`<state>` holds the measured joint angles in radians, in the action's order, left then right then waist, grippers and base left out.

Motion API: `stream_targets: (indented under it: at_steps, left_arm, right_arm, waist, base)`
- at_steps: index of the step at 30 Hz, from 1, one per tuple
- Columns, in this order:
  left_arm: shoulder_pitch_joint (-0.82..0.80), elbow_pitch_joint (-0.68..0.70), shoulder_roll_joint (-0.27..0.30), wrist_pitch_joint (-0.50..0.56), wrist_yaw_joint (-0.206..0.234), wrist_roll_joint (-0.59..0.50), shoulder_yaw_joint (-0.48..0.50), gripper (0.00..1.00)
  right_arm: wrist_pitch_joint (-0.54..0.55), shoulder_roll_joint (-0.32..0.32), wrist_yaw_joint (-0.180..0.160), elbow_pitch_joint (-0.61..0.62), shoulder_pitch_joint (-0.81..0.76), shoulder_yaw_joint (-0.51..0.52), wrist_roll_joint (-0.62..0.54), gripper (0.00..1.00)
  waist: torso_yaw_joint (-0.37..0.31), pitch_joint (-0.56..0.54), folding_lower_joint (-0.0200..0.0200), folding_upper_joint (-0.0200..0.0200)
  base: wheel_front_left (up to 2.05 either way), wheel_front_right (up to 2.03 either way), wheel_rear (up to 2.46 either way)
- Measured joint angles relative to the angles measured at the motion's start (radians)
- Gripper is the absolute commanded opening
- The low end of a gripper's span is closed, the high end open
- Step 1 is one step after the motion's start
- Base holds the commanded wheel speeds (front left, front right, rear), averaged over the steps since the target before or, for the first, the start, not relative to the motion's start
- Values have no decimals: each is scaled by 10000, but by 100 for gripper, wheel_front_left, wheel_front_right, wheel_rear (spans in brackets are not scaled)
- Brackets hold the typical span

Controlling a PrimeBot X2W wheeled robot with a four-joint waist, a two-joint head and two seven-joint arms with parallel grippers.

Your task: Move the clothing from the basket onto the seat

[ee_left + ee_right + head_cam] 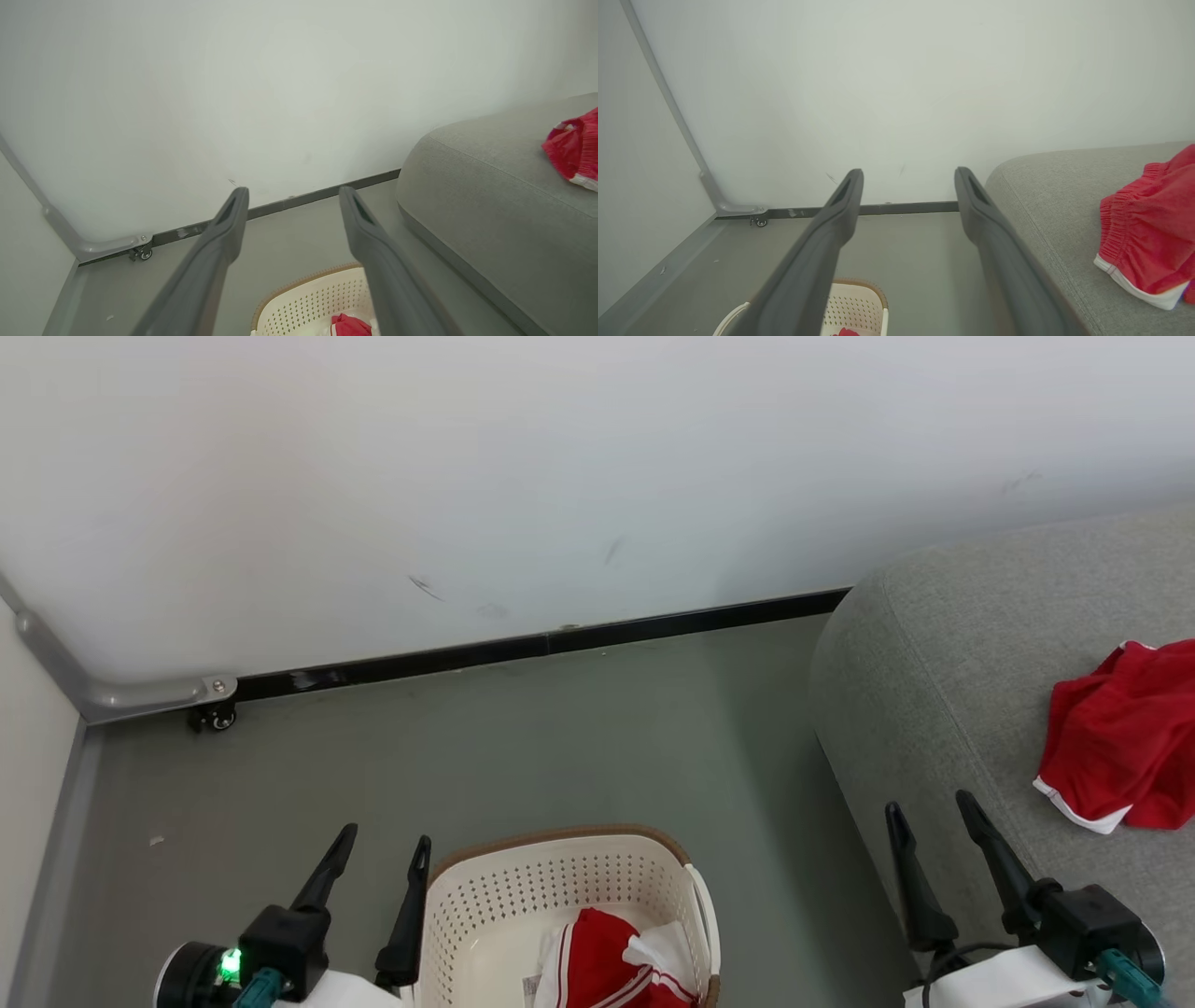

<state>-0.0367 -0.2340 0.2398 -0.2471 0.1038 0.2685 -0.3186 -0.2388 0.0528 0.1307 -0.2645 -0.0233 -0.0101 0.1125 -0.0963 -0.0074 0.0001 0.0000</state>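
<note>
Our left gripper [387, 835] and right gripper [929, 803] gape wide, holding nothing. Red clothing [597, 961] lies in the basket [560, 835] between them — a second garment [1120, 737] rests on the seat [934, 691]. Beyond we see floor [560, 737], wall [560, 476], caster [217, 717].

A bare corner: pale wall [560, 476] over grey-green floor [513, 747].
The wall is plain white and evenly lit, marked by a few faint dark scuffs [425, 586]. A black skirting strip [523, 649] runs along its foot, where it meets the smooth floor. At the left corner a grey metal rail [140, 693] comes down the wall and bends along its base, with a small black caster [219, 719] just beneath its end.
</note>
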Motion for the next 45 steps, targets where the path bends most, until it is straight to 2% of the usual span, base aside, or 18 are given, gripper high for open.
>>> stream_targets:
  at_steps: [12,18,35,45]
  left_arm:
    - [-1083,-1070,-232,184,-788,-268,-892,100]
    - [-1427,-1655,-297,291,-1001,-357,-1078,100]
    - [-2642,-3436,-376,633,-1406,-825,-1536,100]
    - [-3515,-4182,-462,717,-1492,-1214,-1816,100]
  right_arm:
    - [0,-25,0,500,-27,364,-73,100]
    - [-2,-44,0,842,-16,451,-75,100]
    - [-21,-67,0,1595,566,585,-73,100]
    - [-33,-81,0,1921,1324,497,-58,100]
  waist:
    - [-279,664,0,0]
    - [-472,1092,0,0]
    - [-1128,2649,0,0]
    - [-1483,3688,0,0]
  base:
    - [0,0,0]
    - [0,0,0]
    - [0,0,0]
    - [0,0,0]
